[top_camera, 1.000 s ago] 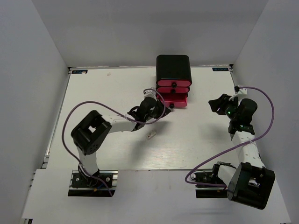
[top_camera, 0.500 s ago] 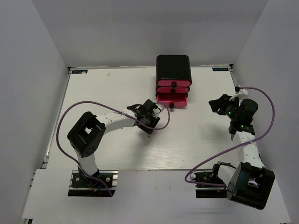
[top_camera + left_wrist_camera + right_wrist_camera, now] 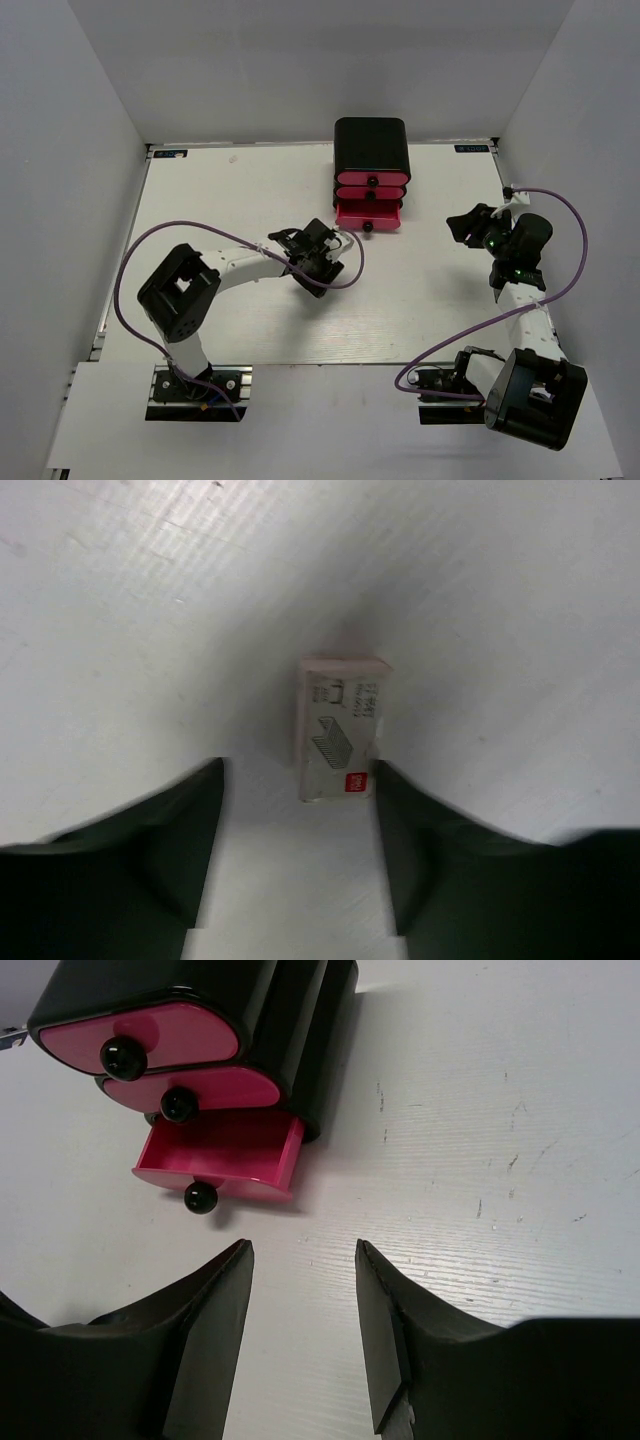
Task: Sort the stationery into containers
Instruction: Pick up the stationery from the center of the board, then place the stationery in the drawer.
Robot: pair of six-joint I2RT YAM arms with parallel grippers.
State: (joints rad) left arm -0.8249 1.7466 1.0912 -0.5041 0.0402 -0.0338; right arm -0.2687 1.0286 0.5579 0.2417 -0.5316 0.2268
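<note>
A small white staple-box-like block (image 3: 338,730) with a red mark lies flat on the table. My left gripper (image 3: 298,772) is open just above it, and the block's near end sits between the fingertips, close to the right finger (image 3: 400,820). From above, the left gripper (image 3: 320,270) hides the block. The black cabinet (image 3: 371,148) holds three pink drawers. The bottom drawer (image 3: 225,1150) is pulled out and looks empty; the two above it (image 3: 140,1035) are closed. My right gripper (image 3: 303,1250) is open and holds nothing. It hovers right of the cabinet (image 3: 470,222). No pens show.
White walls stand close around the table (image 3: 230,200) on the left, back and right. Purple cables loop from both arms, one near the left gripper (image 3: 345,270). The open drawer's black knob (image 3: 201,1198) juts toward the front of the table.
The left arm has swung back from the open bottom drawer toward the near middle of the table. Its jaws went from shut to open over the white block. The right arm has not moved.
</note>
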